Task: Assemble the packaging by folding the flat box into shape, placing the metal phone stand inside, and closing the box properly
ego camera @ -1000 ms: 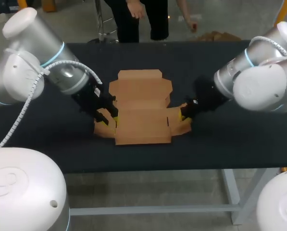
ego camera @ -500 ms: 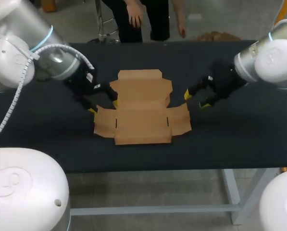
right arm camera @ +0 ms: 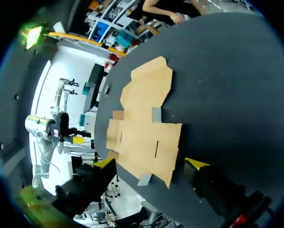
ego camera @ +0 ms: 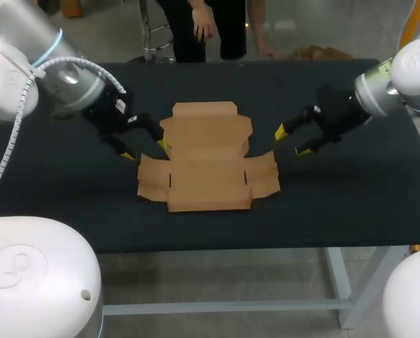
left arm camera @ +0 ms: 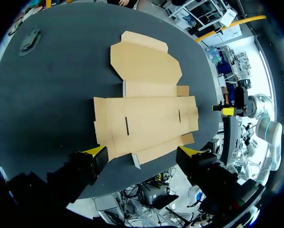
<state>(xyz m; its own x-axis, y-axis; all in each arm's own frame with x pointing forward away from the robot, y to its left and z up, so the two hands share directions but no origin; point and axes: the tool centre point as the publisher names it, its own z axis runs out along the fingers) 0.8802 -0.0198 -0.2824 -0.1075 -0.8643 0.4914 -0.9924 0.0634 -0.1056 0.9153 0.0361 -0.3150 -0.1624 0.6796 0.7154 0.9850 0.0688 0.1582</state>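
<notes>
The white left arm [ego camera: 27, 77] held its yellow-tipped left gripper [ego camera: 145, 149] angled downward, fingers spread wide. The white right arm [ego camera: 406, 74] mirrored it, its yellow-tipped right gripper [ego camera: 290, 141] likewise spread, facing the other gripper.

The flat cardboard box [left arm camera: 146, 114] is lying unfolded on the dark tabletop [left arm camera: 46, 104], its flaps spread out. The left claw [left arm camera: 142, 152] is hovering at the box's left side, its yellow-tipped fingers [left arm camera: 96, 152] standing wide apart and gripping nothing. A small dark object [left arm camera: 30, 40] is sitting well apart from the box.
</notes>
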